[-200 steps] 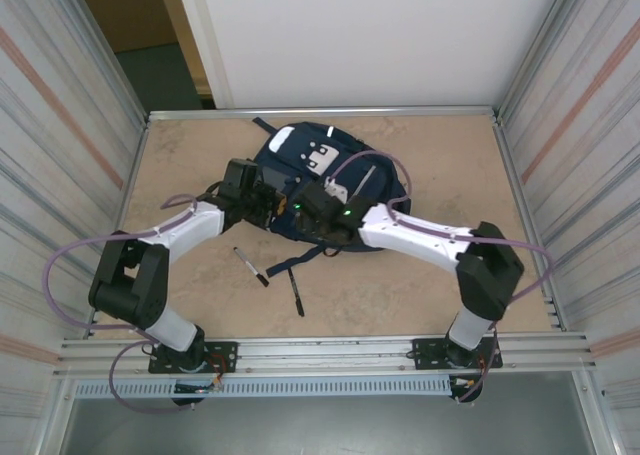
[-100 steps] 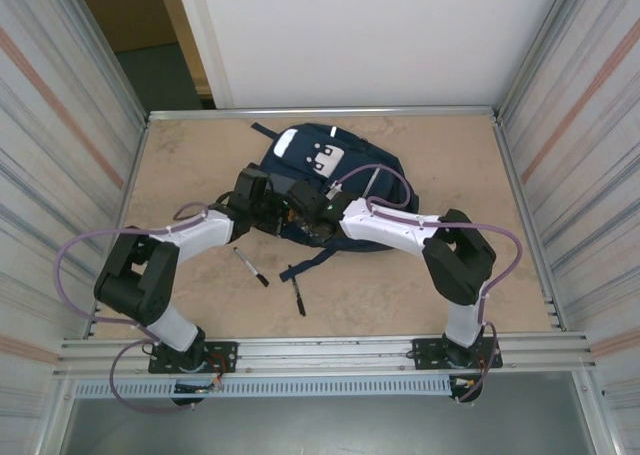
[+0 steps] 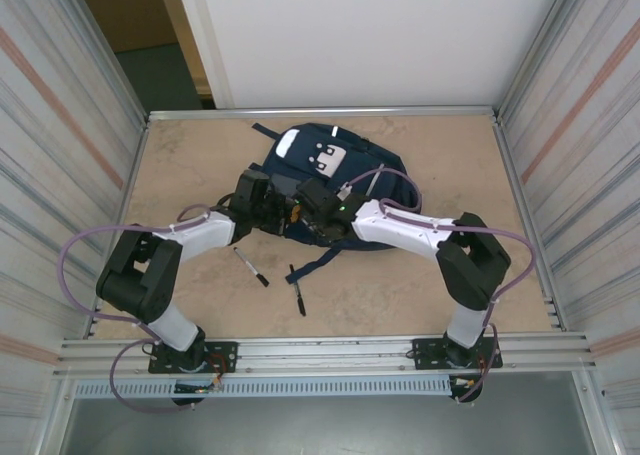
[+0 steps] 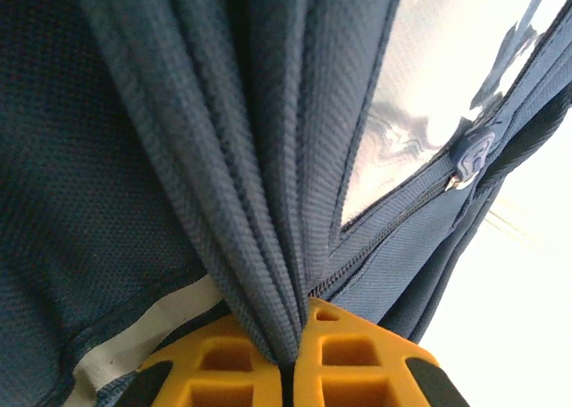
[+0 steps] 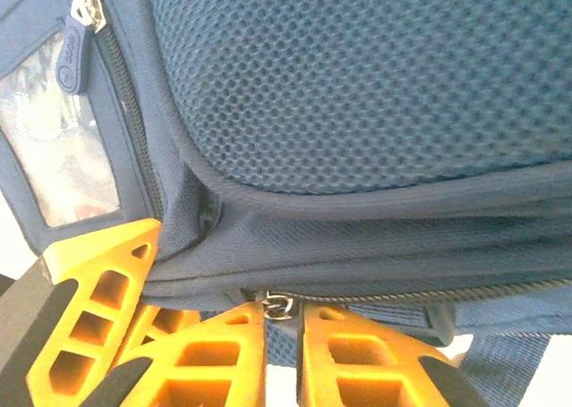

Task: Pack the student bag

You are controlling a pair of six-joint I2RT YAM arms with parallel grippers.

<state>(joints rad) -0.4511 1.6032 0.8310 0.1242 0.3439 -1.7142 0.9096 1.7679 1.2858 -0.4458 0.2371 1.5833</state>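
Note:
The student bag [image 3: 335,165], navy with white patches, lies at the back middle of the table. My left gripper [image 3: 283,215] is at the bag's near left edge, shut on a bunched fold of navy fabric [image 4: 259,156] that runs down between its orange fingers [image 4: 357,362]. My right gripper [image 3: 300,220] meets it from the right. Its jaws stand almost together on a small metal zip ring [image 5: 280,306] and the dark pull under it, just below a closed zip line [image 5: 429,292]. The left gripper's orange fingers [image 5: 89,282] appear beside it.
One white pen with a black cap and one dark pen [image 3: 251,266] [image 3: 297,290] lie on the tan table in front of the bag. A dark strap [image 3: 318,258] trails from the bag toward them. Ribbed metal walls [image 3: 60,155] close in both sides, and a white wall stands behind.
My right gripper has barely moved at the bag's near edge beside the left one, and its jaws have nearly closed. The left arm has shifted slightly right, fabric still held.

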